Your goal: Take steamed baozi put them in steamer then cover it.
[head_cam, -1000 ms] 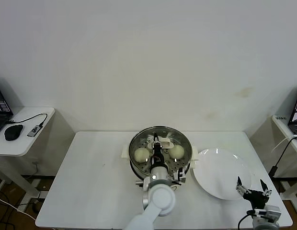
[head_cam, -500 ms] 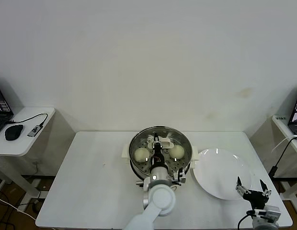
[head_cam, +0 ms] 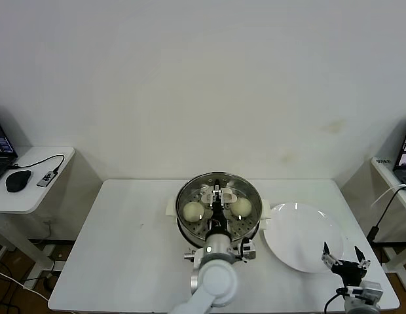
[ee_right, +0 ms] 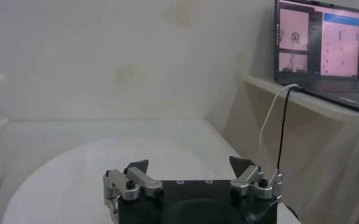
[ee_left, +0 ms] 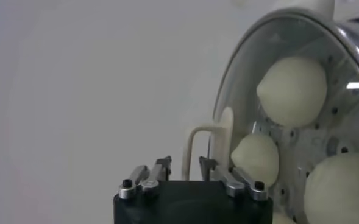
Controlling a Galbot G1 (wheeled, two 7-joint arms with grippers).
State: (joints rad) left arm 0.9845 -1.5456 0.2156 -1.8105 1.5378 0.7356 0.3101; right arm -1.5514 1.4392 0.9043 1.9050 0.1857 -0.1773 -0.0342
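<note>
The steamer (head_cam: 179, 217) stands mid-table with the glass cover (head_cam: 239, 188) lying on it. Through the glass show cream baozi (head_cam: 193, 210), one more (head_cam: 241, 207) across the handle, and three in the left wrist view (ee_left: 292, 91). My left gripper (head_cam: 217, 196) hangs over the cover's cream handle (ee_left: 207, 130). It is open, its fingers (ee_left: 163, 168) standing on either side of the handle with small gaps (ee_left: 185, 168). My right gripper (head_cam: 346, 254) waits open and empty at the table's near right (ee_right: 190, 165).
A white plate (head_cam: 301, 232) lies right of the steamer, under the right gripper (ee_right: 63, 176). A side table with a mouse (head_cam: 18, 180) stands far left. A shelf with a laptop (ee_right: 322, 42) and cable stands far right.
My left gripper's jaws have opened off the cover's handle, and its wrist has drawn back a little toward me. The cover stays on the steamer. The right arm has not moved.
</note>
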